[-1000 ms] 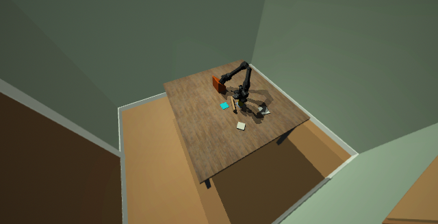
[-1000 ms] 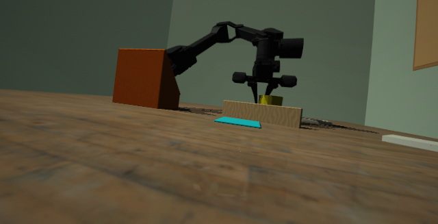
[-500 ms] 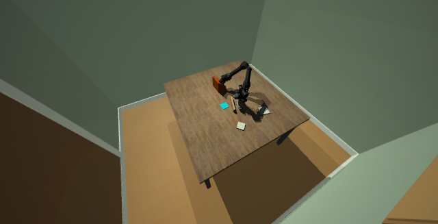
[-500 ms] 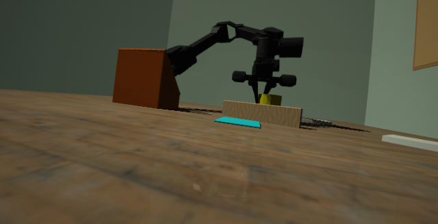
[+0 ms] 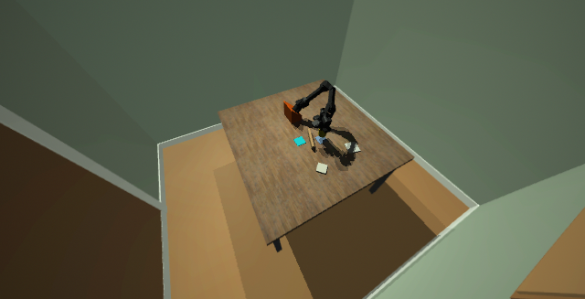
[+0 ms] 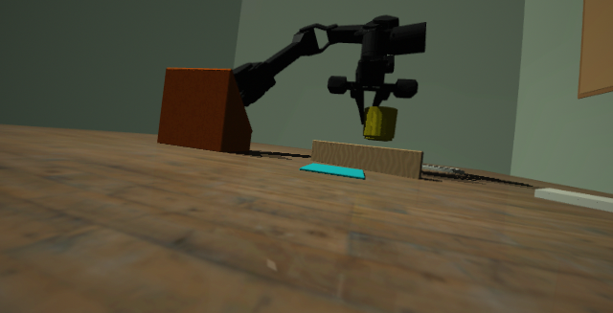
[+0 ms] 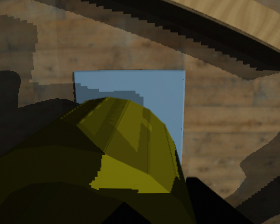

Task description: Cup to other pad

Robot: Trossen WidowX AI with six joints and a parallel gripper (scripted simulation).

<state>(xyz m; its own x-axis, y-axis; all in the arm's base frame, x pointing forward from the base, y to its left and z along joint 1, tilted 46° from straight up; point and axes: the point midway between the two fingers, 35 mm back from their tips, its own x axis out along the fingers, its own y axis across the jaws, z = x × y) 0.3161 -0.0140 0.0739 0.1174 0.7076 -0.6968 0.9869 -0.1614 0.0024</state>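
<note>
Pretty dim overall, murky green walls [image 5: 256, 38], no glare anywhere. Light from above: hard jagged-edged arm shadow across table [image 5: 274, 189] in top view, big dark patch on floor [image 5: 361, 240] under it. Exterior view: foreground wood smeared and out of focus, sharper back near wooden bar [image 6: 367, 158]. Wrist view blocky, stair-stepped shadow edges, lower part nearly black.

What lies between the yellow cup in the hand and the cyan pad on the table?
A low wooden bar stands between the lifted yellow cup and the cyan pad. The exterior view shows it best; the top view shows it too.
</note>
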